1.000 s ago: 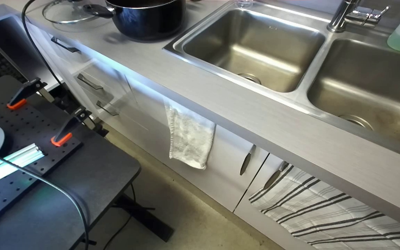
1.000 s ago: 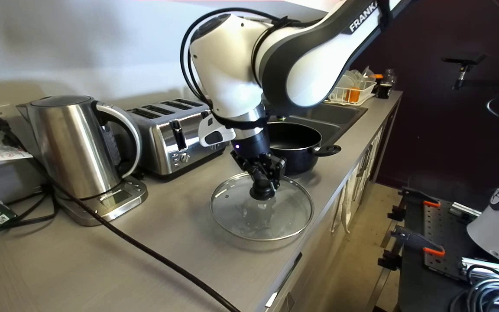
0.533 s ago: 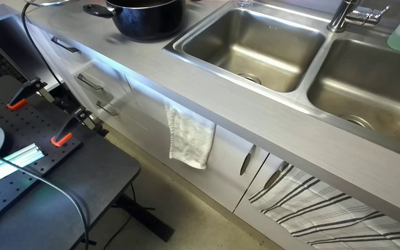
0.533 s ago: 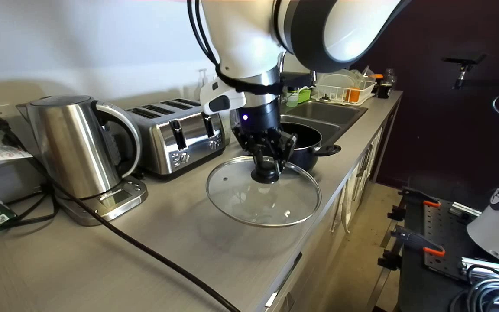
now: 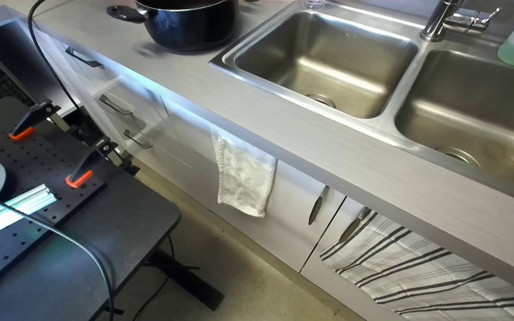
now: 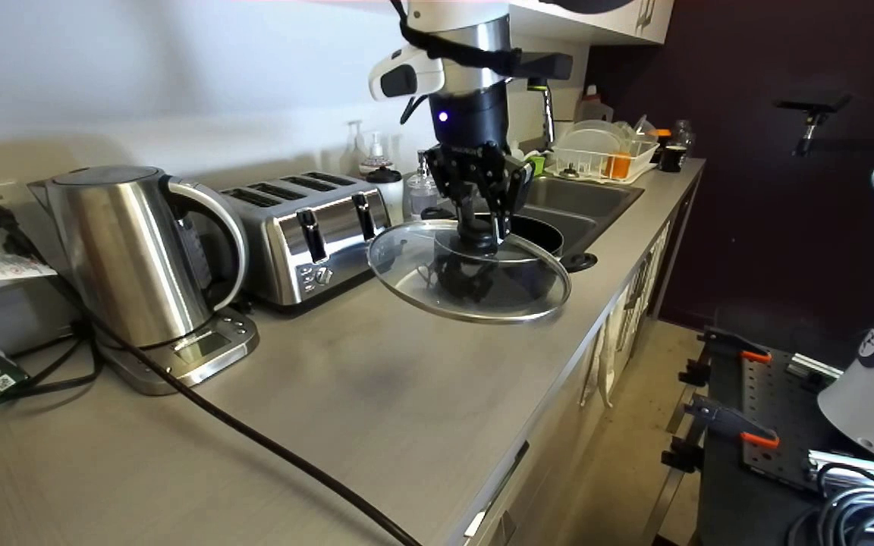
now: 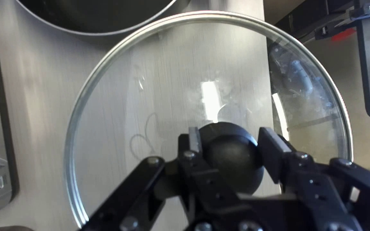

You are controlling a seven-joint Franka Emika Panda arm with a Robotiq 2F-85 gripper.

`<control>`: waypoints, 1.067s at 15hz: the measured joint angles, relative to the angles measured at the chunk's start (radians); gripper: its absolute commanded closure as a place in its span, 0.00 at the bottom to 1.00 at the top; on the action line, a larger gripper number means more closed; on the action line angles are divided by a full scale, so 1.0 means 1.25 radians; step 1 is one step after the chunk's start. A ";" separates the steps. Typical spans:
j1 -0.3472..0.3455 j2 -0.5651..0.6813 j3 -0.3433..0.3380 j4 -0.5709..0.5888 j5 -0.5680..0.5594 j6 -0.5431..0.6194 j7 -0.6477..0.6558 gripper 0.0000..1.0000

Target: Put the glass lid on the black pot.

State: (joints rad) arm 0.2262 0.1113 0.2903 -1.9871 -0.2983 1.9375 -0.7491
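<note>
The glass lid (image 6: 407, 265) hangs in the air above the counter, a little tilted, in front of the black pot (image 6: 542, 230). My gripper (image 6: 485, 231) points down and is shut on the lid's dark knob. The wrist view shows the knob between the fingers (image 7: 230, 141) and the clear lid (image 7: 172, 80) below them. The pot (image 7: 108, 14) is at the top edge of that view, uncovered, with the lid's rim just beside its rim. In an exterior view the pot (image 5: 190, 26) stands left of the sink; the lid and gripper are out of that view.
A steel toaster (image 6: 323, 243) and kettle (image 6: 118, 258) stand along the wall. Bottles (image 6: 422, 189) stand behind the pot. A pot handle (image 6: 578, 262) points toward the counter's front edge. The sink (image 5: 328, 58) lies beyond the pot. A dark cable (image 6: 255, 436) crosses the counter.
My gripper has lifted the lid off the counter and carried it up and toward the pot. The lid has left an exterior view. The pot has not moved.
</note>
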 measured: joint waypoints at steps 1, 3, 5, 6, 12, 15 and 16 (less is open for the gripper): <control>-0.007 -0.009 -0.009 0.000 0.007 -0.006 0.000 0.77; -0.022 -0.021 -0.029 0.000 0.020 -0.015 0.002 0.77; -0.038 -0.028 -0.050 0.000 0.033 -0.021 0.003 0.77; -0.047 -0.030 -0.061 0.000 0.039 -0.022 0.005 0.77; -0.096 -0.030 -0.118 -0.001 0.059 -0.025 0.036 0.77; -0.114 -0.029 -0.139 -0.001 0.060 -0.028 0.052 0.77; -0.118 -0.029 -0.145 -0.001 0.060 -0.029 0.058 0.77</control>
State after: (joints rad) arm 0.0786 0.0754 0.1095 -1.9889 -0.2230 1.9016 -0.6763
